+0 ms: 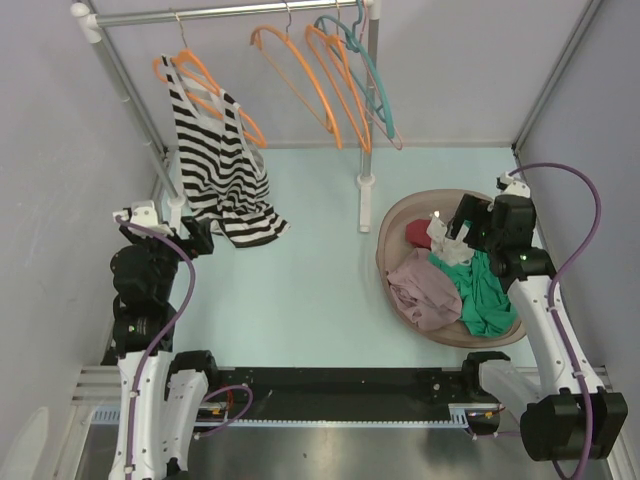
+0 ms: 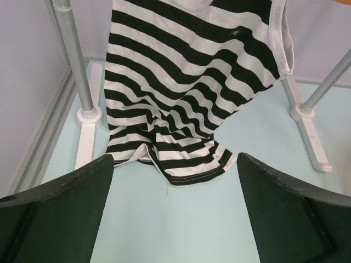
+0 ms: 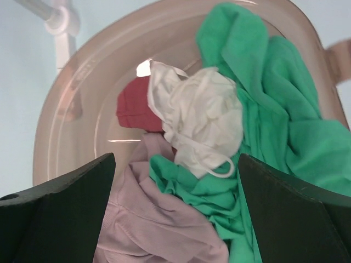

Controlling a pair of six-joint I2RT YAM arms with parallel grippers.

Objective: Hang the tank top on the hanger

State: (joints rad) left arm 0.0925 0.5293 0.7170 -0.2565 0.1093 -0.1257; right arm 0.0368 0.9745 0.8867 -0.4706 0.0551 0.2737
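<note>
Hovering wide-open over the basket [image 3: 66, 109] at right, the right gripper [image 3: 175, 160] faces the green tank top [image 3: 274, 109]; the left gripper [image 2: 175, 161], also wide, faces the hung striped top [image 2: 186, 82].

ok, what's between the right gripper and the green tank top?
Right wrist view: a crumpled white garment sits on the green tank top, ahead of the open right gripper. Green fabric shows bare beside and below it.

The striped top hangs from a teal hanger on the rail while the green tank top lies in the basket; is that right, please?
Not quite: the top external view shows the striped top on an orange hanger instead. The green tank top does lie in the basket.
</note>
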